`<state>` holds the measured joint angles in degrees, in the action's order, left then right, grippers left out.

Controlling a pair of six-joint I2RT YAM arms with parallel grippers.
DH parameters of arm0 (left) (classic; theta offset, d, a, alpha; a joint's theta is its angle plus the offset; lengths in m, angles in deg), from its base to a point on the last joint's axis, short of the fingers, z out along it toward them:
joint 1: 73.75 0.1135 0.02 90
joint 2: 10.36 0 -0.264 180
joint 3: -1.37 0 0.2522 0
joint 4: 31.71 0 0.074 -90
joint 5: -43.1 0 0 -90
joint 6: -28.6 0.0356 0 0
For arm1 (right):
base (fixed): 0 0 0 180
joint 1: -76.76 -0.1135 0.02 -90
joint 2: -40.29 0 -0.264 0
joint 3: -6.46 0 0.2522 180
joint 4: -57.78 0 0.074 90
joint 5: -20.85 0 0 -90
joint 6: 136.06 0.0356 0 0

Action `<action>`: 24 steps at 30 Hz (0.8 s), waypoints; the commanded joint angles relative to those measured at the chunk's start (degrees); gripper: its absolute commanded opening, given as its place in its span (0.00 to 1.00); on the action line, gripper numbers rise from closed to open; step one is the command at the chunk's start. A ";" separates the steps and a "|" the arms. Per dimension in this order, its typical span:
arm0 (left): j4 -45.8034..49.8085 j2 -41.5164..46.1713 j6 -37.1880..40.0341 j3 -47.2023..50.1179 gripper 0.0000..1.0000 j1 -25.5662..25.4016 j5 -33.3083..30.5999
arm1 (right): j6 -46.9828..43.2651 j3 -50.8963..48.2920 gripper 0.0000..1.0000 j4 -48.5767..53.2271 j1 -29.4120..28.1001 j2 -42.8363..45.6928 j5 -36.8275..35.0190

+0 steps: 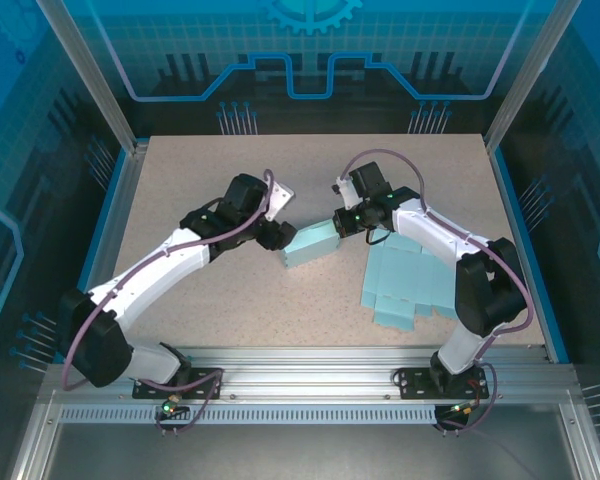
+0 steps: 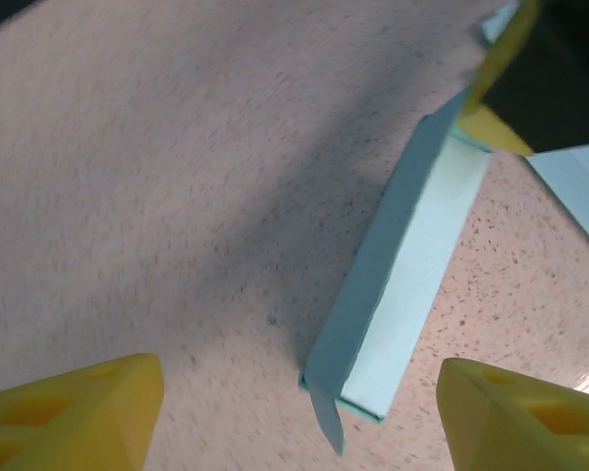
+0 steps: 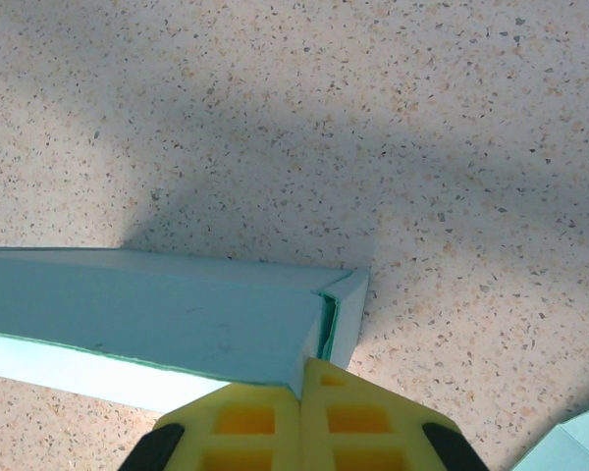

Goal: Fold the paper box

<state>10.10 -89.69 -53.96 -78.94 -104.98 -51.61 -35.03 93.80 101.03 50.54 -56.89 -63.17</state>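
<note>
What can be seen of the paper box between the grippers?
The paper box is pale teal thin card, folded into a long, narrow shape with crisp edges. One small end flap sticks out loose. It lies on the speckled table, near its middle. The right gripper, shut, touches one end; whether it pinches card is unclear. The left gripper stands open at the other end, not touching.

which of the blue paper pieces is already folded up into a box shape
The centre piece, its end at the shut right pincer: it has raised walls. The sheets to its right lie flat, unfolded.
</note>
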 commanded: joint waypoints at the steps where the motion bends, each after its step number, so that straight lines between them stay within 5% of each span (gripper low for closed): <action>1: 7.43 0.73 -14.85 0.59 0.69 0.16 -2.20 | 1.10 0.37 0.06 4.83 -1.02 -0.15 -0.35; 6: 5.70 0.28 -21.48 4.38 0.52 -1.50 -2.21 | 1.61 0.20 0.07 4.57 -1.12 0.05 -0.17; 24: 3.53 -6.68 -23.05 3.40 0.37 -3.54 -4.47 | 1.54 0.42 0.08 4.25 -1.30 -0.45 0.27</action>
<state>14.39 -95.46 -76.40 -74.37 -108.23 -54.32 -34.03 93.82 101.08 50.45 -56.89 -63.17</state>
